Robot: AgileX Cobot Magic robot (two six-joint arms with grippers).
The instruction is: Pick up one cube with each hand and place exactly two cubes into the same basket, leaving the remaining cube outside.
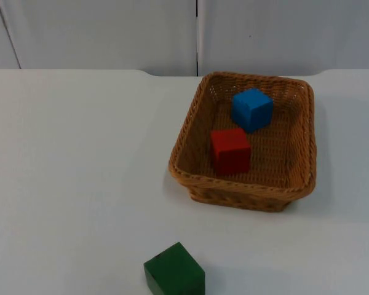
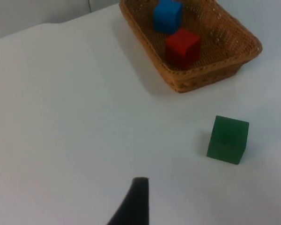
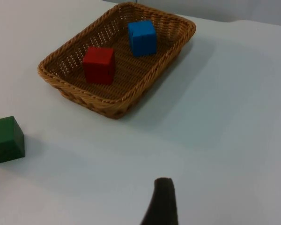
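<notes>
A brown wicker basket (image 1: 302,142) stands on the white table right of centre. Inside it a blue cube (image 1: 252,109) rests toward the far end and a red cube (image 1: 230,150) toward the near end, a little apart. A green cube (image 1: 174,271) sits alone on the table in front of the basket, at the near edge. The left wrist view has the basket (image 2: 227,68), blue cube (image 2: 167,15), red cube (image 2: 182,47) and green cube (image 2: 228,139). My left gripper (image 2: 139,187) hangs over bare table, well back from them. My right gripper (image 3: 163,187) also waits over bare table, away from the basket (image 3: 113,106) and green cube (image 3: 6,139).
The grey partition wall (image 1: 111,31) closes off the far end of the table. The white table top (image 1: 74,160) stretches wide to the left of the basket.
</notes>
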